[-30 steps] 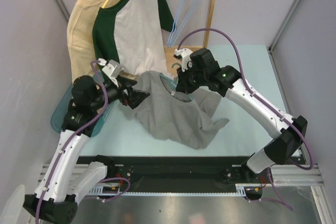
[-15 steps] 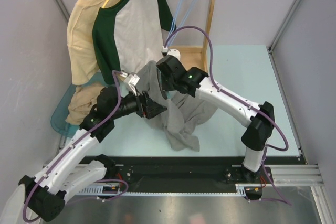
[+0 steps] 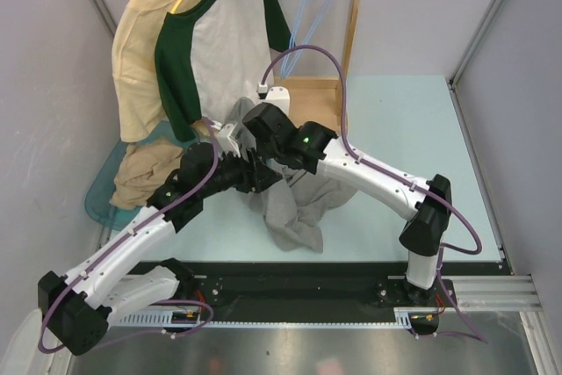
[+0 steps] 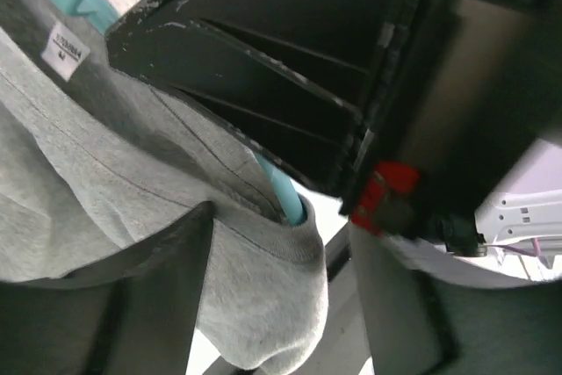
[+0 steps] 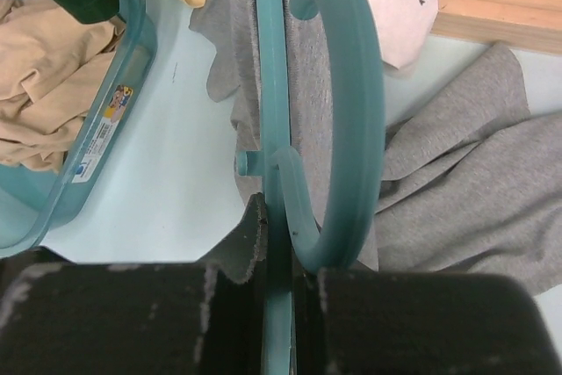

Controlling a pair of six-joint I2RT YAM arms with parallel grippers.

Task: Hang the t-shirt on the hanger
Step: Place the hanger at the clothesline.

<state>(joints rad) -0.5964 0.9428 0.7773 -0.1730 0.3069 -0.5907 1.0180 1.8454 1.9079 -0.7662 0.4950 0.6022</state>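
Top view: a see-through teal bin at centre left holds a crumpled tan cloth. The grey t-shirt hangs bunched at mid-frame between the arms. Left wrist: the left gripper is closing, its fingers either side of the shirt's collar and the teal hanger. Right wrist: the right gripper is clenched on the hanger's stem, with the bin and its cloth upper left.
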